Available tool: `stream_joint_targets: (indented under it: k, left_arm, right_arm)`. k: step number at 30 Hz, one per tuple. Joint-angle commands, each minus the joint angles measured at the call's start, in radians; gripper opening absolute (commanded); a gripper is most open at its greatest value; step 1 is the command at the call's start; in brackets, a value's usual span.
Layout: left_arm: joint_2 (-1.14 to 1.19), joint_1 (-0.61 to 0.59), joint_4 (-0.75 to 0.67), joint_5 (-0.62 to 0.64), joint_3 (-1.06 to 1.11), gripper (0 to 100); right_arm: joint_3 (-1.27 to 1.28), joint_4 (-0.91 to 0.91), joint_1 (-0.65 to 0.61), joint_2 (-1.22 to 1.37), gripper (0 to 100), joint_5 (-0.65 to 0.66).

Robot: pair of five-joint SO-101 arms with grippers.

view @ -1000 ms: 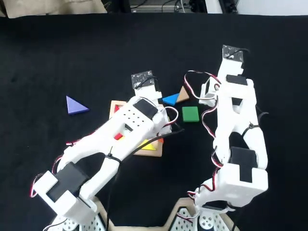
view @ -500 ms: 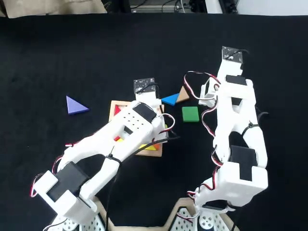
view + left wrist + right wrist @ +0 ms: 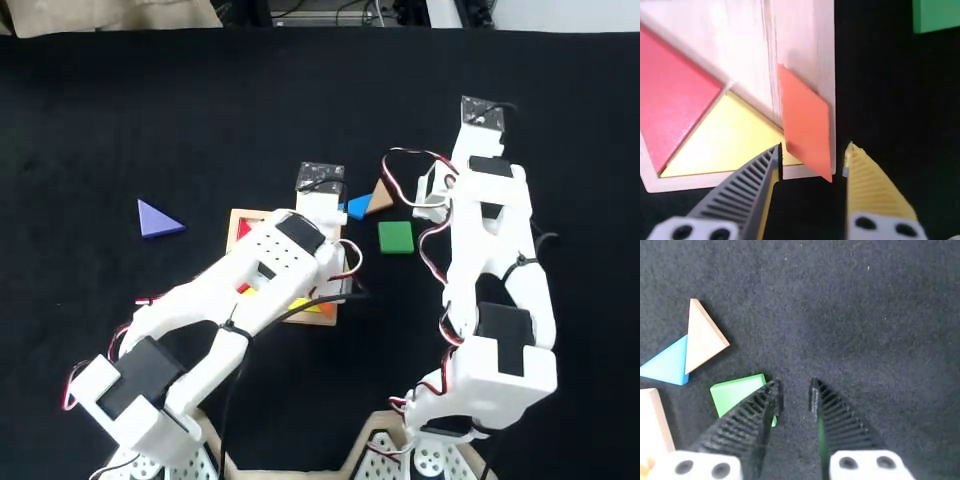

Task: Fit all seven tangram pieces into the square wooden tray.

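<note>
Straddling the orange parallelogram [image 3: 805,117], which is lying across the rim of the wooden tray [image 3: 812,35], the left claw [image 3: 813,147] is seemingly gaping slightly wider than it, risking nudging the piece off onto the table [image 3: 885,100] instead of seating it.

Black-covered bench [image 3: 100,120]. Lying on it: square wooden tray [image 3: 234,228] near the middle; purple triangle [image 3: 157,219] well apart to one side; on the other side, blue triangle [image 3: 354,208] touching tan triangle [image 3: 381,198], green square [image 3: 395,237] just beside them.
</note>
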Motion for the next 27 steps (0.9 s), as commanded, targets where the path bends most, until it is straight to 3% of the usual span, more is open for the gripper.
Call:
stream_joint_targets:
  k: [1,10,15,18,23,27]
  left_arm:
    - [-0.046,-0.024,-0.012,-0.009,-0.015,22]
    - [-0.071,-0.136,-0.026,-0.023,-0.028,22]
    - [-0.23,-0.248,0.224,-0.203,-0.165,22]
    - [-0.364,-0.375,0.308,-0.282,-0.185,22]
    - [-0.499,-0.642,0.23,-0.358,-0.001,20]
    - [-0.554,-0.797,0.017,-0.374,0.265,7]
  right_arm:
    - [-0.048,-0.011,0.011,-0.002,10.0,-0.005]
    - [-0.044,0.0,0.009,-0.012,9.9,0.032]
    - [-0.039,0.14,-0.072,-0.127,5.0,0.133]
    - [0.025,0.166,-0.12,-0.24,1.6,0.198]
    - [0.214,0.117,-0.265,-0.357,1.1,0.361]
    - [0.321,0.13,-0.44,-0.409,1.1,0.431]
